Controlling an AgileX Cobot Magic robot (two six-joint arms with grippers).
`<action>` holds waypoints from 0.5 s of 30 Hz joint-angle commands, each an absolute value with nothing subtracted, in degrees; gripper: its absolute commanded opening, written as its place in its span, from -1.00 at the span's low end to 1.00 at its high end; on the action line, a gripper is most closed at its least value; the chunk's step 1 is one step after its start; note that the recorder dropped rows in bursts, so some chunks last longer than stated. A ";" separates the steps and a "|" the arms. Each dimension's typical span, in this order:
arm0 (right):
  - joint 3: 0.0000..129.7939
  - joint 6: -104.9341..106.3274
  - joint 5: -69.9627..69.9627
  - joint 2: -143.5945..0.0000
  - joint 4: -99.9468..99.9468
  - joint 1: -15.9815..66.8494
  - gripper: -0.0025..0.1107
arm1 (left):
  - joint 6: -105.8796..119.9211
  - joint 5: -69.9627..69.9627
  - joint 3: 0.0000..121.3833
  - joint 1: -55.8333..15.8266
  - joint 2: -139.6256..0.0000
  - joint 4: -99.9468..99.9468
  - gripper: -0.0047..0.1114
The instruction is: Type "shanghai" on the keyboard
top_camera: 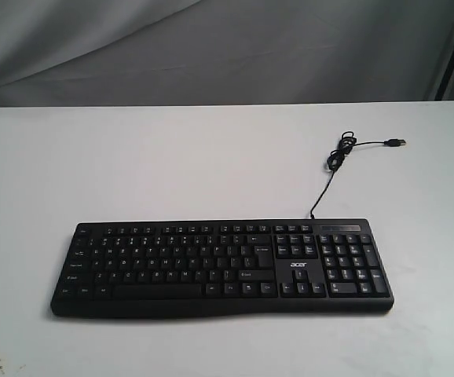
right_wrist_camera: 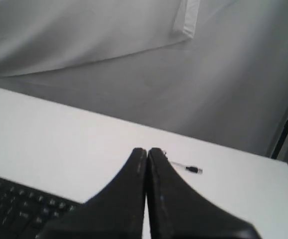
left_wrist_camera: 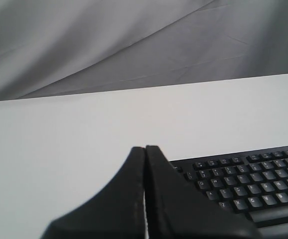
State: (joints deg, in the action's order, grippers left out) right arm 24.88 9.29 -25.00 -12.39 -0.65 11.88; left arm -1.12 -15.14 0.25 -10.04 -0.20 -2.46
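The keyboard lies flat on the white table, its long front edge toward the exterior camera and its number pad at the right end. A thin black cable leaves the keyboard's far edge near that pad, loops into a small coil beyond it and ends in a plug lying loose, well apart from the keyboard. A grey cloth hangs behind.

Neither arm shows in the exterior view, so both are clear of the keyboard. The left gripper has its two fingers pressed together with nothing between them, and its camera sees the keyboard's left end just past the tips. The right gripper is closed the same way, also empty, held up off the keyboard's right part with the loose plug in sight beyond.

To my eye this is the very start: no tip is on or over a key, so the word is yet to begin. The closed fingers look ready to serve as a single poking point. The first letter is "s", which on a usual layout sits in the home row toward the keyboard's left end, though the legends are too small for me to read. I would expect the left arm to take it, coming over that one key and pressing straight down without catching its neighbours.
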 commanded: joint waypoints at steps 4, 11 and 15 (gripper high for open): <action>35.10 8.49 -22.03 -24.16 1.68 11.46 -0.96 | -1.28 -14.98 0.00 -10.24 0.00 -2.51 -0.92; 32.12 -8.60 -18.08 -29.01 2.45 14.10 -0.96 | -1.28 -14.98 0.00 -10.24 0.00 -2.51 -0.92; 32.14 -12.04 -13.69 -33.22 4.09 19.76 -0.96 | -1.28 -14.98 0.00 -10.24 0.00 -2.51 -0.92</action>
